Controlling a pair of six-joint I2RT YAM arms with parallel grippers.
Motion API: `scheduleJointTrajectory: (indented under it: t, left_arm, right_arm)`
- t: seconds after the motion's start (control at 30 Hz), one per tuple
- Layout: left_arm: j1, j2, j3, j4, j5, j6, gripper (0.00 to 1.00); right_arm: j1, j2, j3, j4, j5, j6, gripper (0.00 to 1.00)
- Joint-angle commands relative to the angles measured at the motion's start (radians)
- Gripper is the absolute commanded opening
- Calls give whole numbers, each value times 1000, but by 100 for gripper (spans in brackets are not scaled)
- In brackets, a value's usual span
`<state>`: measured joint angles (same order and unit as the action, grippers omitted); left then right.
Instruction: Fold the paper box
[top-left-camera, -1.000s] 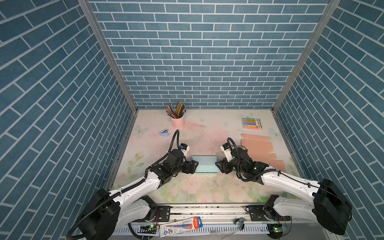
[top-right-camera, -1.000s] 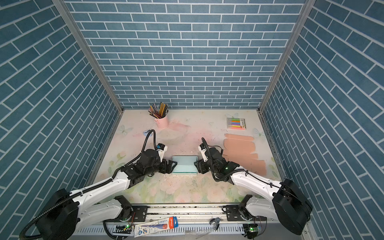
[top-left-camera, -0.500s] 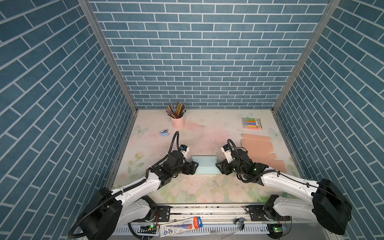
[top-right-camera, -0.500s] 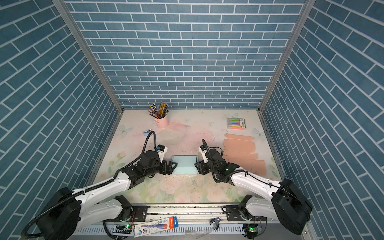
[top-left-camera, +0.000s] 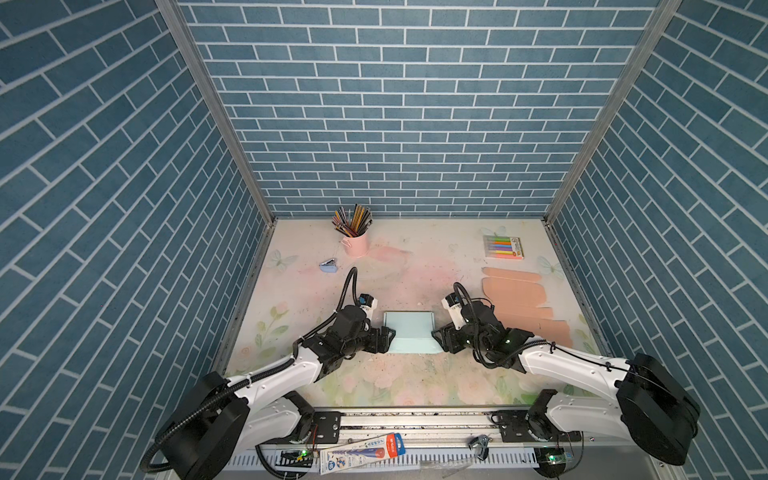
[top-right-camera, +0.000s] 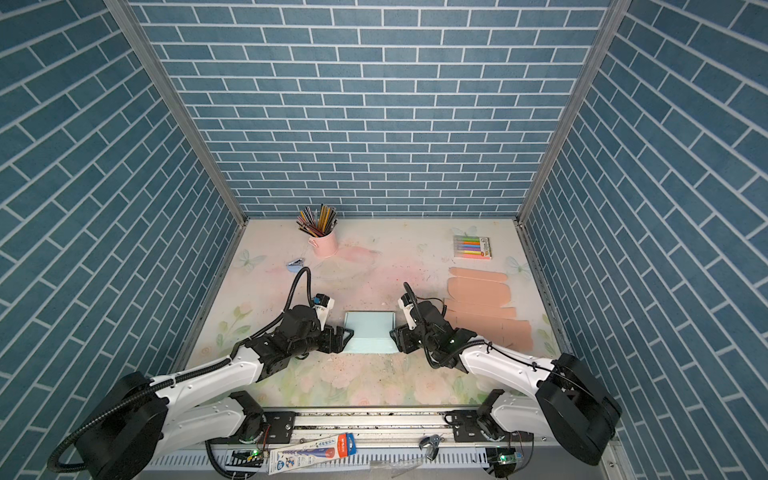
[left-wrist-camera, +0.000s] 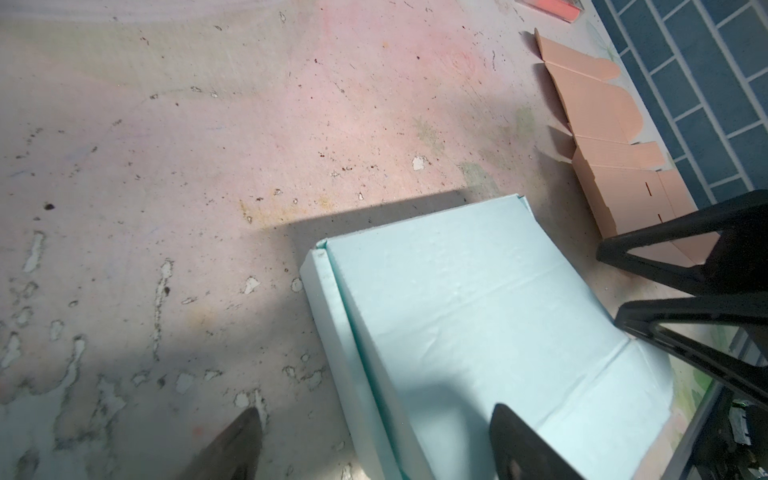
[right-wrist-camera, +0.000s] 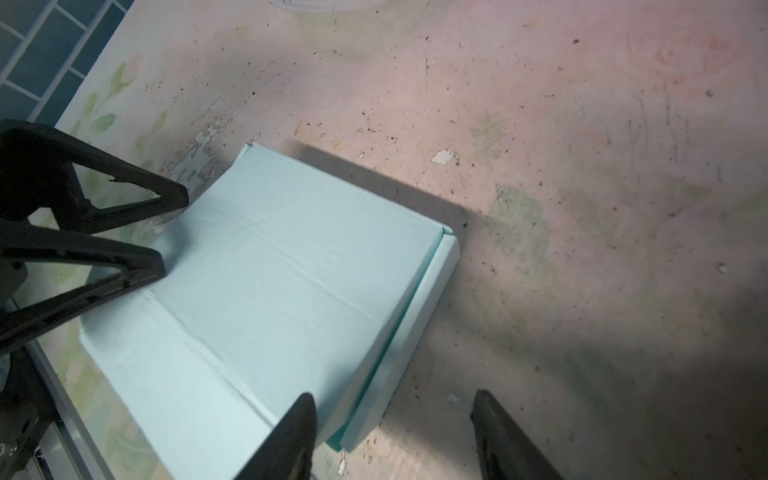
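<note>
Box (top-left-camera: 409, 337) lies between left tool (top-left-camera: 388, 338) and right tool (top-left-camera: 436, 338) — both agape.

Both top views look steeply down from high over the near edge across the whole pastel floral tabletop (top-left-camera: 415, 266), while both wrist views sit close, facing each other across the shared pale blue folded paper box (left-wrist-camera: 478, 311).

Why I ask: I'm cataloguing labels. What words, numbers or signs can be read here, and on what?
"HB": on the blue, white and red package lying at the very front; its other print is too small to read.
Too small to read: the label on the marker pack.
No print visible on the paper box.
</note>
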<state>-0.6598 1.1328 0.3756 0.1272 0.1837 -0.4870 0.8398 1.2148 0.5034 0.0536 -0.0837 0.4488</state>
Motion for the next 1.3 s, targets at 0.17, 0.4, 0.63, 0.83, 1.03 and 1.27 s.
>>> scheduleJointTrajectory:
  t: [0.17, 0.4, 0.63, 0.83, 1.03, 1.27]
  left_arm:
    - [-5, 16, -28, 35, 5, -15, 85]
    - [-5, 30, -38, 47, 7, -15, 83]
    - [-8, 43, -48, 63, 7, -15, 72]
    - [-11, 60, -53, 71, 3, -13, 69]
    - [-13, 76, -56, 83, 2, -13, 67]
    - [-11, 92, -55, 84, -5, -9, 66]
  right_arm:
    - [6, 30, -26, 30, -7, 35, 61]
    - [11, 45, -26, 35, -5, 36, 61]
    - [11, 54, -31, 39, -6, 37, 61]
    - [13, 63, -34, 43, -5, 36, 61]
    - [13, 81, -34, 53, -4, 35, 61]
    - [13, 107, -31, 62, -5, 32, 61]
